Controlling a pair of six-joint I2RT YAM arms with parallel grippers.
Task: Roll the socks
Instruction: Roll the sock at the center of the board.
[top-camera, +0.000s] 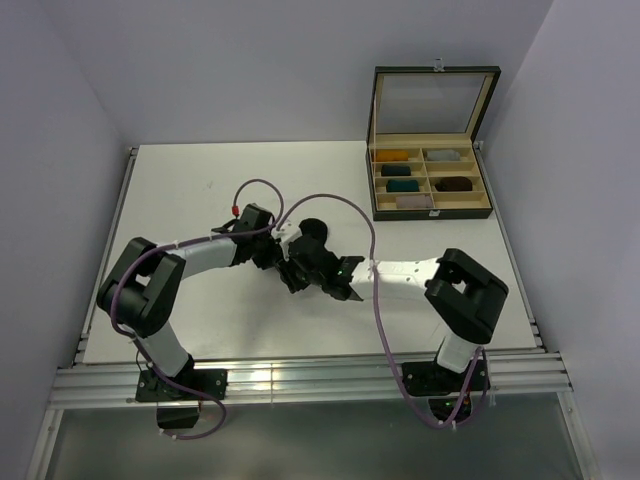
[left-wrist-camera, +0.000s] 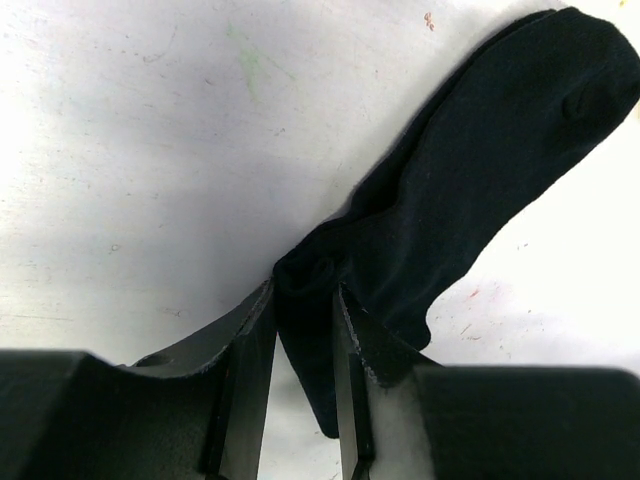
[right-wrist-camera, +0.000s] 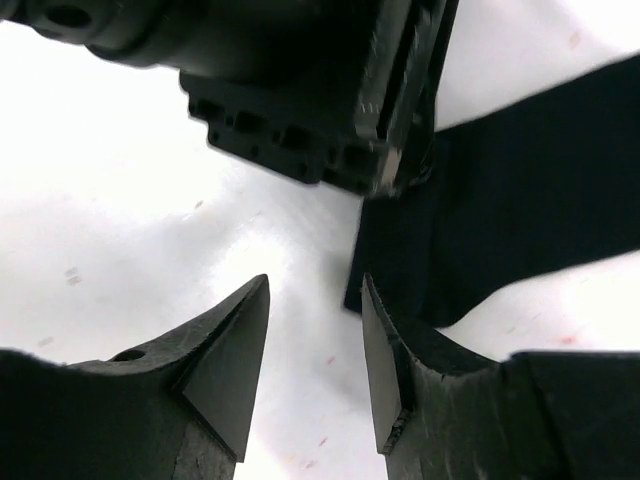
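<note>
A black sock (left-wrist-camera: 480, 150) lies flat on the white table (top-camera: 200, 190), its toe reaching up and right in the left wrist view. My left gripper (left-wrist-camera: 303, 305) is shut on the bunched end of this sock, and fabric hangs down between the fingers. In the top view the left gripper (top-camera: 293, 270) sits just left of the sock (top-camera: 313, 231). My right gripper (right-wrist-camera: 315, 300) is open and empty over bare table, with the sock's edge (right-wrist-camera: 520, 200) just past its right finger. It meets the left one in the top view (top-camera: 320, 278). No brown striped sock shows.
An open wooden box (top-camera: 430, 185) with compartments holding mustard, teal, grey and dark bundles stands at the back right, its lid (top-camera: 432, 100) upright. The left gripper's body (right-wrist-camera: 300, 90) fills the top of the right wrist view. Cables loop above both arms.
</note>
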